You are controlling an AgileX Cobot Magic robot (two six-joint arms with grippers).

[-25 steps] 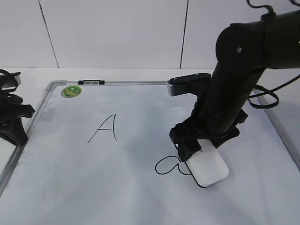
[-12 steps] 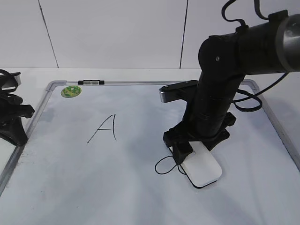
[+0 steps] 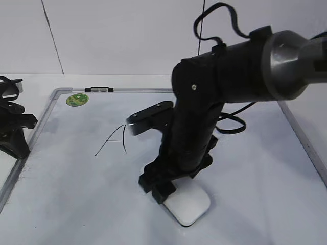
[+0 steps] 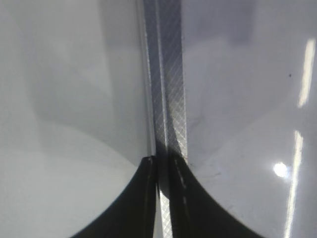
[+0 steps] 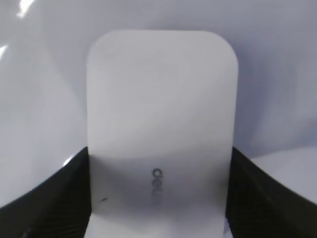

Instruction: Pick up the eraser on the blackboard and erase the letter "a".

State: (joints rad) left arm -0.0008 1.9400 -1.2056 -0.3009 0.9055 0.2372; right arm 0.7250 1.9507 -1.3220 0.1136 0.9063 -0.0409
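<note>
My right gripper (image 3: 162, 190) is shut on the white eraser (image 3: 188, 204) and presses it flat on the blackboard (image 3: 76, 204) near the front middle. In the right wrist view the eraser (image 5: 161, 114) fills the frame between the two black fingers (image 5: 161, 198), its grey mark showing. The lowercase letter "a" does not show in any view; the arm and the eraser cover the spot where it was. The capital "A" (image 3: 113, 140) stands to the left of the arm. My left gripper (image 3: 13, 135) rests at the board's left edge, its jaws (image 4: 162, 171) shut over the frame strip (image 4: 166, 89).
A round green sticker (image 3: 77, 99) sits at the board's back left corner. A small black-and-silver clip (image 3: 99, 90) sits on the back frame. The right frame rail (image 3: 301, 140) runs along the right side. A black cable (image 3: 230, 122) hangs behind the right arm.
My right arm has slid the eraser to the left and toward the front, across the place where the lowercase "a" was drawn. The "a" no longer shows. The left arm has not moved.
</note>
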